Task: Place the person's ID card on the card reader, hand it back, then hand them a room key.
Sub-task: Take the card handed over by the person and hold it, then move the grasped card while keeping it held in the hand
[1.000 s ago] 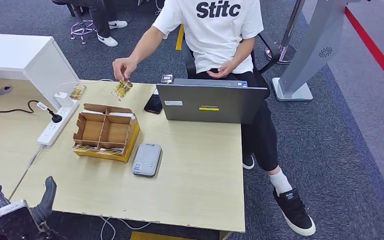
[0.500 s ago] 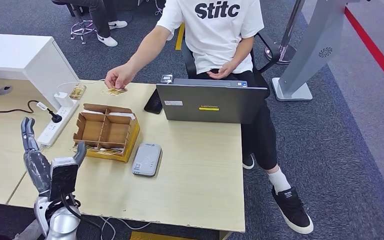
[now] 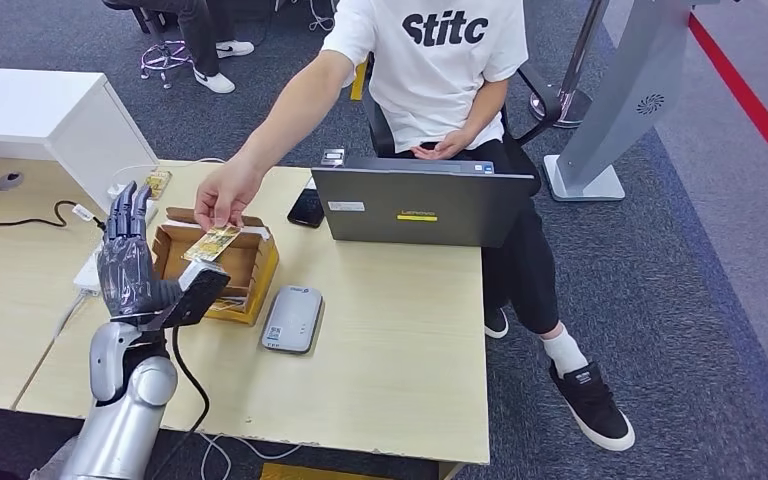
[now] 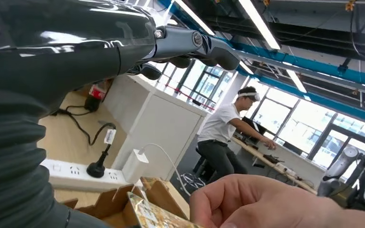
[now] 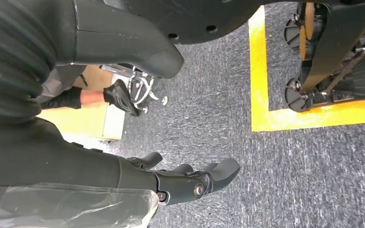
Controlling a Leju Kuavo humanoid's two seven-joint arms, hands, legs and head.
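The person's hand (image 3: pixel 222 196) holds out a yellow patterned ID card (image 3: pixel 210 243) over the cardboard box (image 3: pixel 248 262). My left hand (image 3: pixel 135 262) is raised just left of the card, palm toward it, fingers spread and thumb out, holding nothing. In the left wrist view the card (image 4: pixel 154 217) sits at the person's fingers (image 4: pixel 247 199), just short of my palm. The grey card reader (image 3: pixel 293 318) lies flat on the table to the right of the box. My right hand (image 5: pixel 190 183) hangs above the carpet with fingers loosely apart, holding nothing.
An open grey laptop (image 3: pixel 422 205) stands at the table's far side, with a black phone (image 3: pixel 307 208) beside it. A white power strip (image 3: pixel 95 265) with plugs lies left of the box. A white cabinet (image 3: pixel 40 115) stands at the far left.
My left arm moved from the table's near edge to beside the box. The person brought the card from near the far edge over the box toward my hand.
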